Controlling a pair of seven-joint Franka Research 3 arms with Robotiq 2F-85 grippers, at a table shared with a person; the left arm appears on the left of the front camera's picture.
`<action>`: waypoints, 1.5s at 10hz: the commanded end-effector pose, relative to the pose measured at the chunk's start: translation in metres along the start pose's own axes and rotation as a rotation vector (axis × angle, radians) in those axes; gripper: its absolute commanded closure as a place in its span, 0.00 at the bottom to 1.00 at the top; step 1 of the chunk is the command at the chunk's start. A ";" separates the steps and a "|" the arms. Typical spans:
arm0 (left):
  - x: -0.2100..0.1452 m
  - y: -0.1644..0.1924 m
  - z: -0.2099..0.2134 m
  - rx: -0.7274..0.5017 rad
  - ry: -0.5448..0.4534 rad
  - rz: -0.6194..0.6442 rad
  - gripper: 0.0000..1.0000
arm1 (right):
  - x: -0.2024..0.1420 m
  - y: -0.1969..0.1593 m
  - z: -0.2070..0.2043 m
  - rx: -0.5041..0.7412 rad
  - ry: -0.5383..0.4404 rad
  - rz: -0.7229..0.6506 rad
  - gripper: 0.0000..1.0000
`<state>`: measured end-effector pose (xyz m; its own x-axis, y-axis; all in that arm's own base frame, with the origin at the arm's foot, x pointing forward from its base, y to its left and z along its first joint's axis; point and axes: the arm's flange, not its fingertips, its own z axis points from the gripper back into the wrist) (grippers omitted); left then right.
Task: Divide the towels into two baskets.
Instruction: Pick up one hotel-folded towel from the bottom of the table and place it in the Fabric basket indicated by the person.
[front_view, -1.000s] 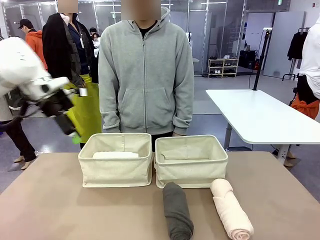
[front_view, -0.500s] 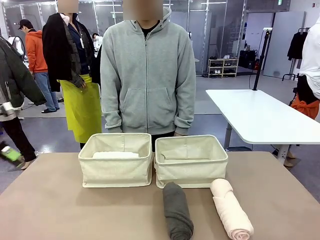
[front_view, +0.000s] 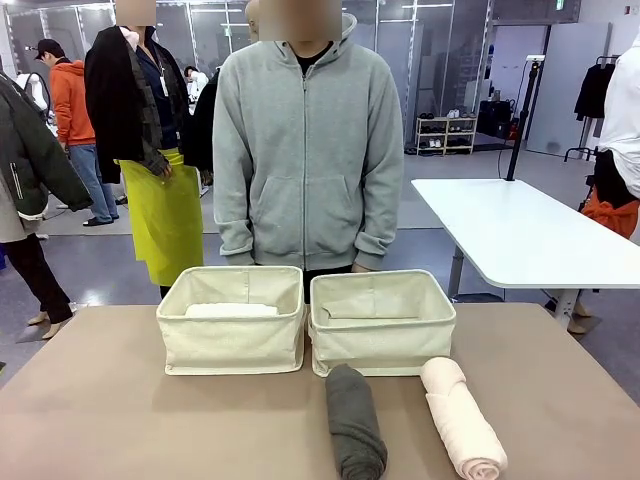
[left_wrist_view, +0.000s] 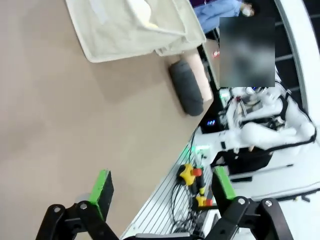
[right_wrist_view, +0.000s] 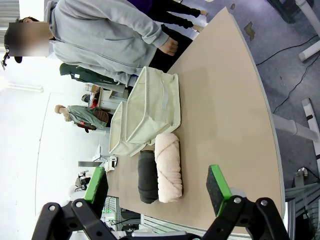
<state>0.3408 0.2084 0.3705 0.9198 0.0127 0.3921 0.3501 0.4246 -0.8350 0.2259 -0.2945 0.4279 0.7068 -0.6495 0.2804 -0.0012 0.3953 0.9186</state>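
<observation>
Both your pincers stand wide open and empty: the left gripper (left_wrist_view: 162, 187) hangs over the tabletop (left_wrist_view: 50, 125), and the right gripper (right_wrist_view: 157, 187) faces the rolls. The left basket (front_view: 230, 345) holds a white towel (front_view: 230, 310); the right basket (front_view: 380, 350) looks empty. The dark grey towel (front_view: 355, 420) and pale pink towel (front_view: 460, 415) lie side by side just before it. Take the pink one with your right gripper across its middle, close deep so the roll doesn't unwind, and clear the rim before lowering.
</observation>
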 end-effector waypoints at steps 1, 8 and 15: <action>-0.005 0.010 -0.002 -0.010 -0.048 0.026 0.00 | -0.002 0.002 0.001 0.012 -0.008 0.002 0.00; -0.008 0.009 0.000 -0.009 -0.021 0.030 0.00 | -0.002 0.002 0.001 0.012 -0.008 0.002 0.00; -0.008 0.009 0.000 -0.009 -0.021 0.030 0.00 | -0.003 0.049 -0.055 -0.063 0.243 0.158 0.00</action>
<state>0.3384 0.2106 0.3556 0.9306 0.0354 0.3642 0.3179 0.4146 -0.8527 0.2537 -0.2557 0.4470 0.8141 -0.4848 0.3196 -0.0571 0.4809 0.8749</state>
